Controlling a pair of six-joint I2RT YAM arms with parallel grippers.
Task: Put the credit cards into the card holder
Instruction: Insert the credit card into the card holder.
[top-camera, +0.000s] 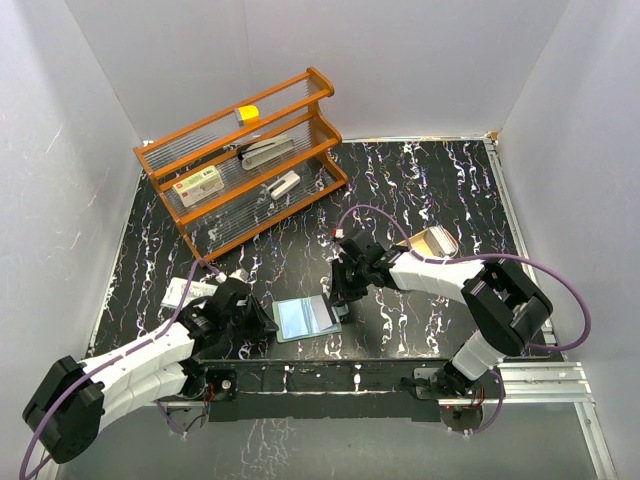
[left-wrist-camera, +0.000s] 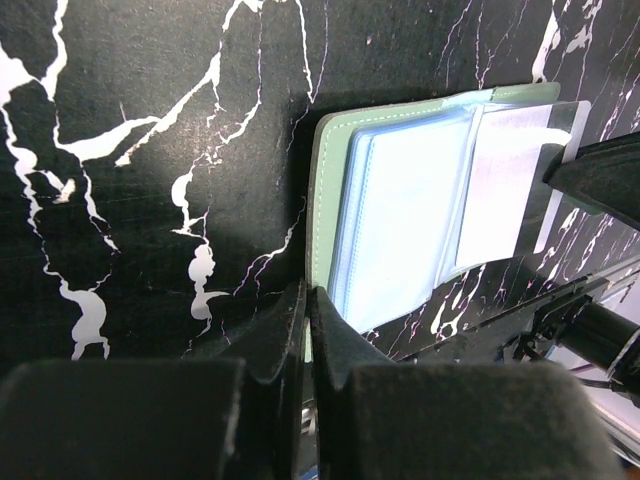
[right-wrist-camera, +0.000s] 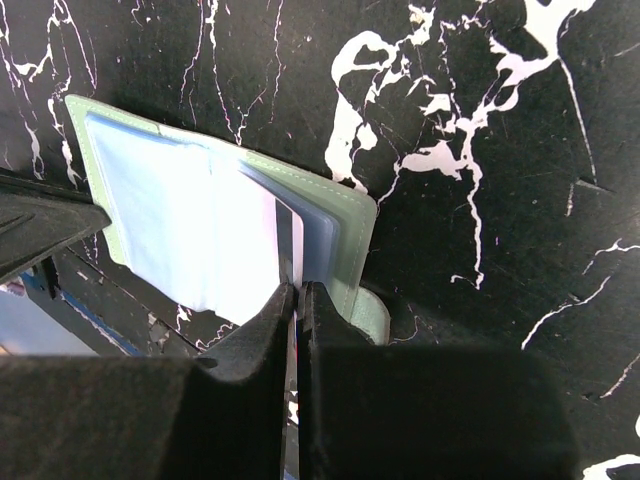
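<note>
Card holder (top-camera: 305, 318) lies open on the black marbled table (top-camera: 420, 190), at the near middle, pale blue sleeves up. Left gripper (left-wrist-camera: 310, 300) is pinched tight on its green cover edge. Right gripper (right-wrist-camera: 298, 292) is clamped on a credit card (right-wrist-camera: 283, 240) with a dark stripe showing, the card's far end among the sleeves.

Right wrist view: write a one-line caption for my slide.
Right gripper pinches a credit card edge-on, its far end over the open card holder on the black marbled table.
</note>
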